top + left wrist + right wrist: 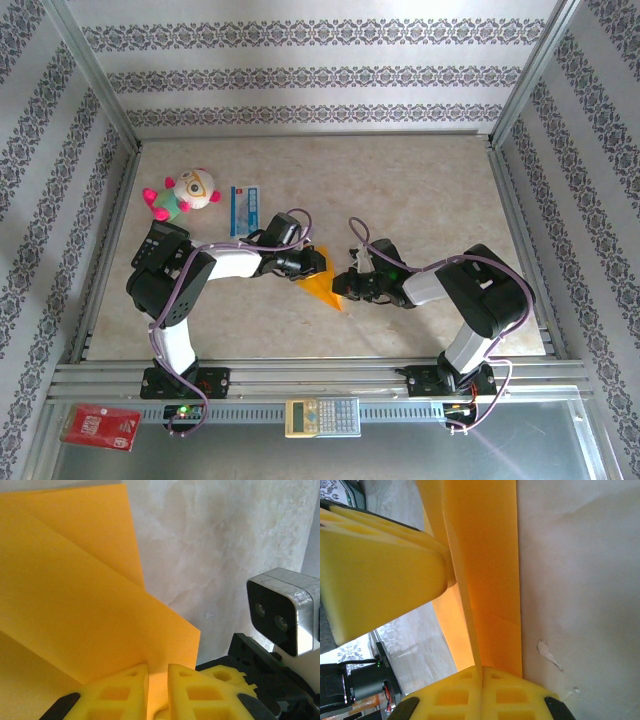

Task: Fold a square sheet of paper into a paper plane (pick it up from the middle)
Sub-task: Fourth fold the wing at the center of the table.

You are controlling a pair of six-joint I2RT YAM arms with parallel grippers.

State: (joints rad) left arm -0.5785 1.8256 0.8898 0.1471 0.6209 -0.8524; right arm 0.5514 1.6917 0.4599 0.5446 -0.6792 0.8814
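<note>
The orange-yellow sheet of paper (pixel 323 288) is partly folded and held just above the middle of the table between both arms. My left gripper (pixel 307 263) is at its left edge. In the left wrist view the folded layers (pixel 75 590) run down between the yellow fingers (pixel 200 695), and the left gripper (pixel 157 682) is partly open around them. My right gripper (pixel 346 286) is on the paper's right side. In the right wrist view the right gripper (pixel 481 674) is shut on a thin edge of the paper (pixel 490 555), with a finger of the left gripper (pixel 380 575) pressing the sheet from the left.
A plush toy (pixel 185 195) and a blue-and-white packet (pixel 245 208) lie at the back left. A beige calculator (pixel 322 416) and a red packet (pixel 100 427) sit on the near rail. Metal frame posts border the table.
</note>
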